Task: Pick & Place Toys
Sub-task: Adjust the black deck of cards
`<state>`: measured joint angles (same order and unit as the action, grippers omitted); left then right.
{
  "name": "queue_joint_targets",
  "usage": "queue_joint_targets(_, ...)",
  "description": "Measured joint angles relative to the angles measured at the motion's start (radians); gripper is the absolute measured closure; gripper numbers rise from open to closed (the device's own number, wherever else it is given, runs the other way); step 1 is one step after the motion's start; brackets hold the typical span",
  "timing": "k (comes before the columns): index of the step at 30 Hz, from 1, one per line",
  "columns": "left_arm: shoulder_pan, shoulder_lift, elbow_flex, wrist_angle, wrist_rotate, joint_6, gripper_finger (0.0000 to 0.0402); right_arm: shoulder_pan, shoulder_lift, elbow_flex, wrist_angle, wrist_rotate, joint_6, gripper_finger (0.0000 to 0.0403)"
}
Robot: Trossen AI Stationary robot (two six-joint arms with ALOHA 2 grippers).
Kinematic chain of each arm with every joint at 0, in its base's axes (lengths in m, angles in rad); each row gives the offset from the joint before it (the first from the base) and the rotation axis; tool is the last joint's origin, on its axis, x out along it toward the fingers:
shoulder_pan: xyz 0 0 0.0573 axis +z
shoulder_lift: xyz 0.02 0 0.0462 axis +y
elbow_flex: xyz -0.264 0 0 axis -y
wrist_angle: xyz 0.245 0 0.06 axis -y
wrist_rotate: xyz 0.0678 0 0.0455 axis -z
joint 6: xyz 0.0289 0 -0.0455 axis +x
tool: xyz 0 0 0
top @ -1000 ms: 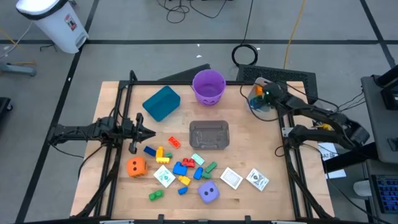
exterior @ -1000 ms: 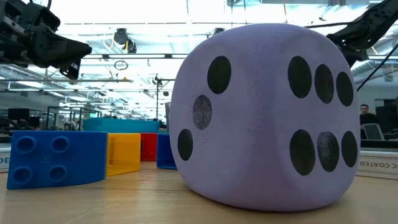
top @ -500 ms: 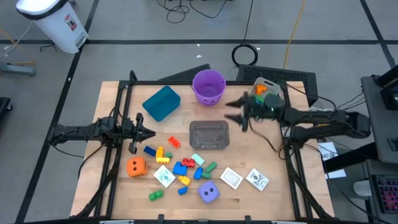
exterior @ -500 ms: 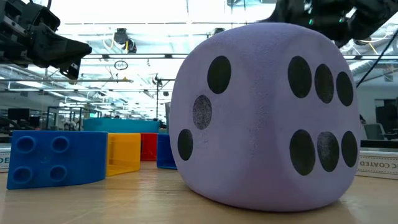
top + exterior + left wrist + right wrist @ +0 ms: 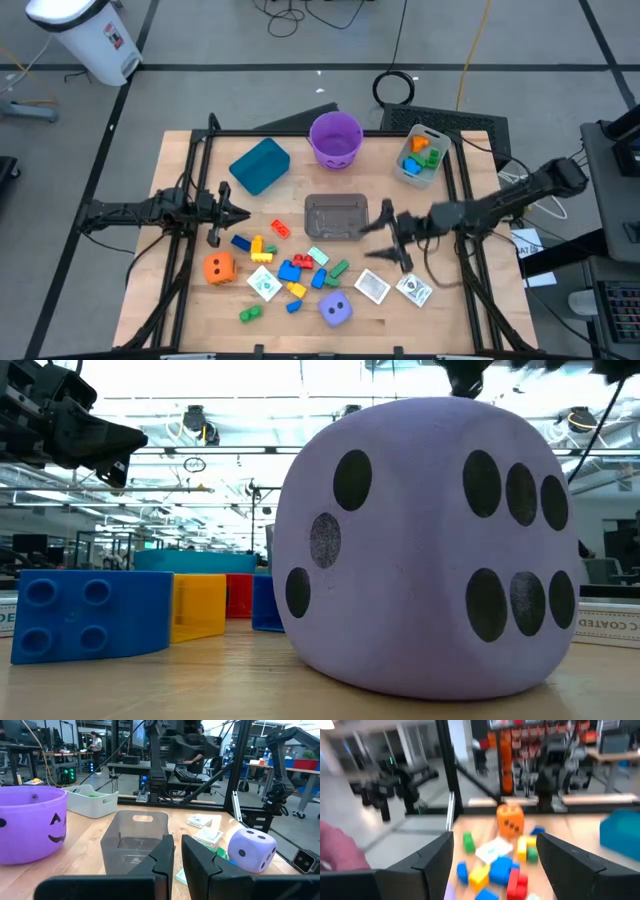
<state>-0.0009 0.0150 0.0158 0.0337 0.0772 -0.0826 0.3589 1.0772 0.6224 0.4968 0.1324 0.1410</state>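
Note:
Small red, blue, yellow and green blocks [image 5: 293, 272] lie in the table's near middle. Beside them rest the orange die [image 5: 219, 268], the purple die [image 5: 336, 310] and white cards [image 5: 372, 286]. My right gripper [image 5: 376, 242] is open and empty. It hovers right of the clear tub [image 5: 336, 217], over the cards, and points toward the table's left edge. Its wrist view [image 5: 495, 865] looks onto the blocks [image 5: 495, 867] and the orange die [image 5: 510, 820]. My left gripper [image 5: 236, 213] waits shut and empty at the table's left, above the blocks.
A teal bin [image 5: 260, 165] and a purple bucket [image 5: 335, 138] stand at the far side. A pale tub [image 5: 420, 157] holding a few blocks stands at the far right. A black frame [image 5: 190, 200] runs along the table's left and right edges.
My right gripper has swung from over the pale tub at the far right toward the table's near edge and middle. It now hovers beside the clear tub above the cards, pointing toward the table's left edge.

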Motion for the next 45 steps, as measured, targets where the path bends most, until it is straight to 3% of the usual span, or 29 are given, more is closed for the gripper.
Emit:
queue_joint_targets(6, 0.0, 0.0, 0.0, 0.0, 0.0, 0.0, 0.036, 0.257, 0.055, 0.116, -0.322, 0.342, 0.095, 0.0145)
queue_joint_targets(9, 0.0, 0.0, 0.0, 0.0, 0.0, 0.0, 0.036, 0.334, 0.083, 0.137, -0.43, 0.418, 0.222, 0.0145)
queue_joint_targets(18, 0.0, 0.0, 0.0, 0.0, 0.0, 0.0, 0.036, 0.454, 0.182, 0.131, -0.819, 0.408, 0.891, 0.0145)
queue_joint_targets(24, 0.0, 0.0, 0.0, 0.0, 0.0, 0.0, 0.036, 0.556, 0.287, 0.095, -0.832, 0.16, 1.358, 0.0145)
queue_joint_targets(27, 0.0, 0.0, 0.0, 0.0, 0.0, 0.0, 0.036, 0.628, 0.324, 0.094, -0.841, 0.17, 1.498, 0.0145)
queue_joint_targets(32, 0.0, 0.0, 0.0, -0.002, 0.0, 0.0, 0.036, 0.656, 0.319, 0.096, -0.927, 0.183, 1.583, 0.0145)
queue_joint_targets(36, 0.0, 0.0, 0.0, -0.002, 0.0, 0.0, 0.036, 0.607, 0.303, 0.096, -1.028, 0.189, 1.55, 0.0145)
queue_joint_targets(41, 0.0, 0.0, 0.0, -0.001, 0.0, 0.0, 0.036, 0.501, 0.305, 0.093, -1.1, 0.262, 1.385, 0.0145)
queue_joint_targets(45, 0.0, 0.0, 0.0, -0.002, 0.0, 0.0, 0.036, 0.411, 0.291, 0.091, -1.092, 0.22, 1.212, 0.0145)
